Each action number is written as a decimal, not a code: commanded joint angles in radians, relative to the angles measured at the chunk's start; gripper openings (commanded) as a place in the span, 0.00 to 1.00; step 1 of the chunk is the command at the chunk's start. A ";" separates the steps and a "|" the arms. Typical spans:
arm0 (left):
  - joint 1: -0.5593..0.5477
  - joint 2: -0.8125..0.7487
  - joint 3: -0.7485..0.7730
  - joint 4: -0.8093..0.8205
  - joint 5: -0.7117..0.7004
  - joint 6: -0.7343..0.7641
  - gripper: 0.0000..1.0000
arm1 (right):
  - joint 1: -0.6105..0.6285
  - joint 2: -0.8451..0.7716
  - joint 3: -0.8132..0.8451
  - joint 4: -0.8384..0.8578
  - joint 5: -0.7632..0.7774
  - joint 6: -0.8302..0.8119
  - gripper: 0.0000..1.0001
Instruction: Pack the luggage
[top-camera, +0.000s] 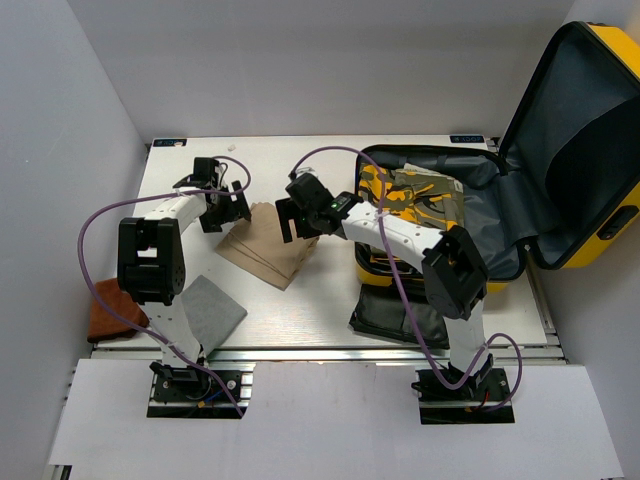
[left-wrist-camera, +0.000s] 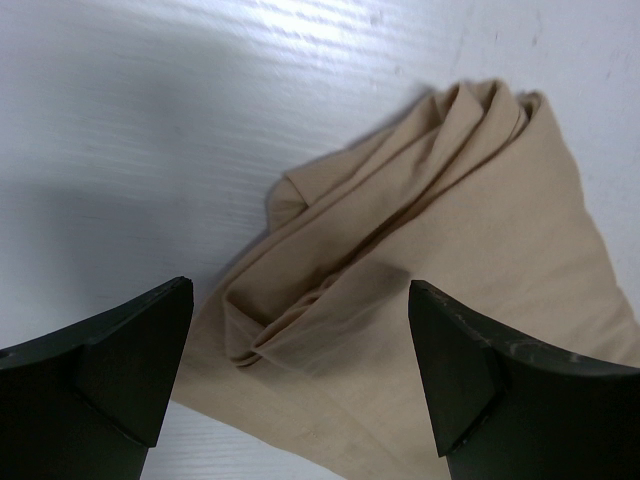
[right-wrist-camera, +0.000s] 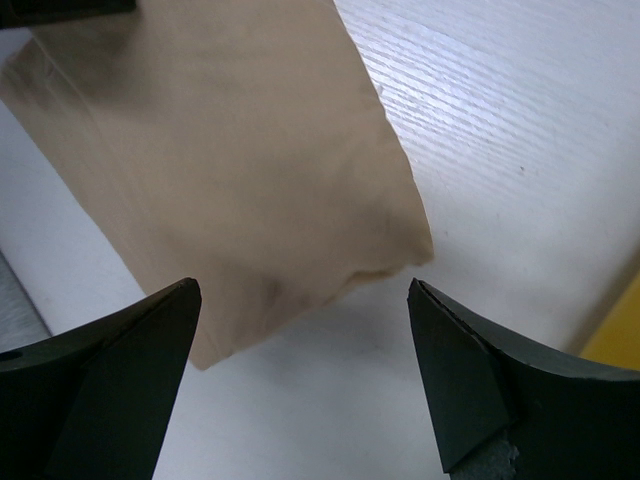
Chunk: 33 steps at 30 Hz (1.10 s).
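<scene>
Three white walls (top-camera: 300, 60) enclose the pale table (top-camera: 300, 310); luggage (top-camera: 575, 140) lies open.

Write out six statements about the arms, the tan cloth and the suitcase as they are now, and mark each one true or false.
1. The luggage stands open. True.
2. The left gripper is shut on the tan cloth. False: it is open and holds nothing.
3. The right gripper is open. True.
4. The tan cloth lies inside the luggage. False: it lies on the table, left of the luggage.
5. The luggage is empty. False: a yellow-and-black patterned item lies in it.
6. A grey cloth lies near the left arm's base. True.
</scene>
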 joint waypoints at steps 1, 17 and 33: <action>0.009 -0.023 -0.011 0.037 0.135 0.061 0.98 | -0.005 0.032 -0.012 0.169 -0.006 -0.087 0.89; -0.023 -0.384 -0.414 0.046 0.010 -0.367 0.98 | -0.096 0.348 0.287 0.252 -0.342 -0.550 0.89; -0.033 -0.137 -0.435 0.343 0.161 -0.462 0.98 | -0.123 0.393 0.218 0.219 -0.539 -0.468 0.74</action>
